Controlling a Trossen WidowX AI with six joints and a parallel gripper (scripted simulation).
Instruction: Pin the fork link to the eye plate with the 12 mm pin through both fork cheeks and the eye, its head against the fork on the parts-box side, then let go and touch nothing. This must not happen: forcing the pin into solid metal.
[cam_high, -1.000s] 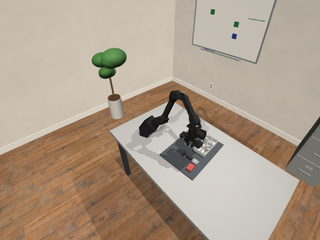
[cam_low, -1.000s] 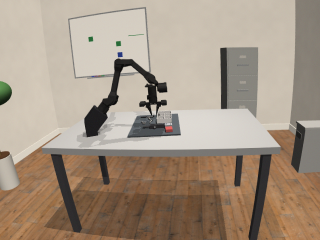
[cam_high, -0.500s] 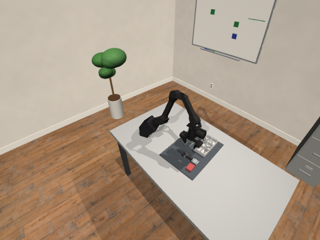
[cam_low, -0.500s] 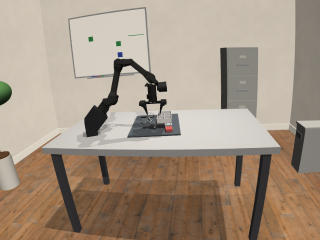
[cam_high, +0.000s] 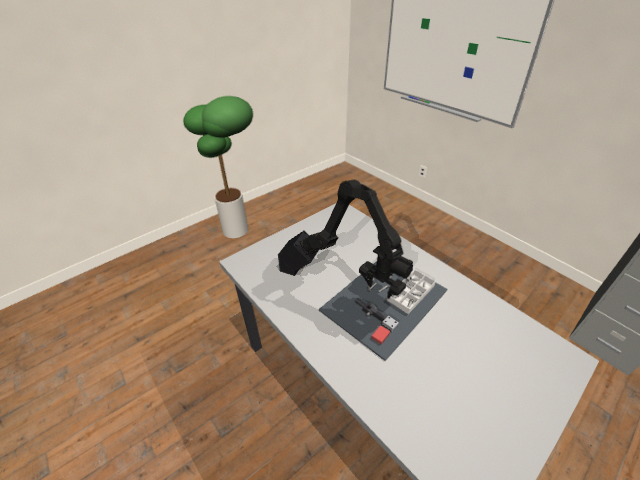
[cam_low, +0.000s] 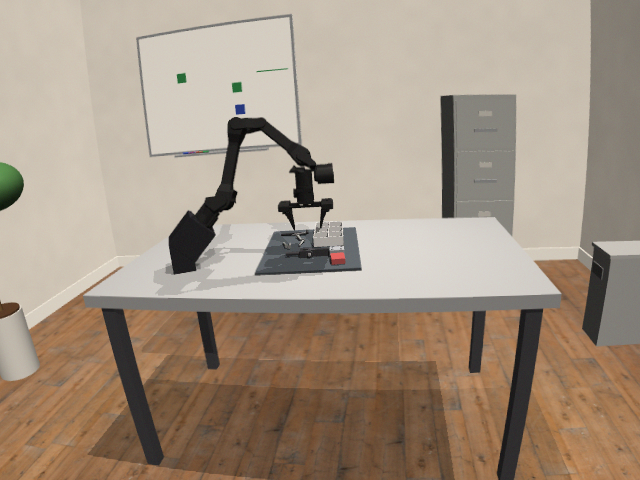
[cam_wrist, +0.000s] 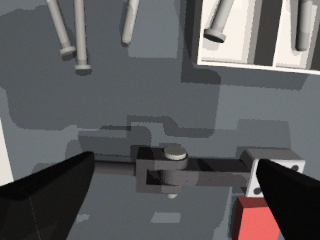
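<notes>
My gripper (cam_wrist: 176, 161) is wide open, holding nothing. The pin (cam_wrist: 174, 153) sits through the fork link (cam_wrist: 160, 172); I'd lift straight up from it, bumping nothing.

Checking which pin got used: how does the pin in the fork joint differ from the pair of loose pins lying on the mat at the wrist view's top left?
The pin in the fork sits seated in the fork link, only its round head and a tip below showing; the loose pins lie side by side on the mat, heads and part of their shafts visible. Its head looks broader than theirs. All are pale grey and headed, and the open gripper touches none.
</notes>
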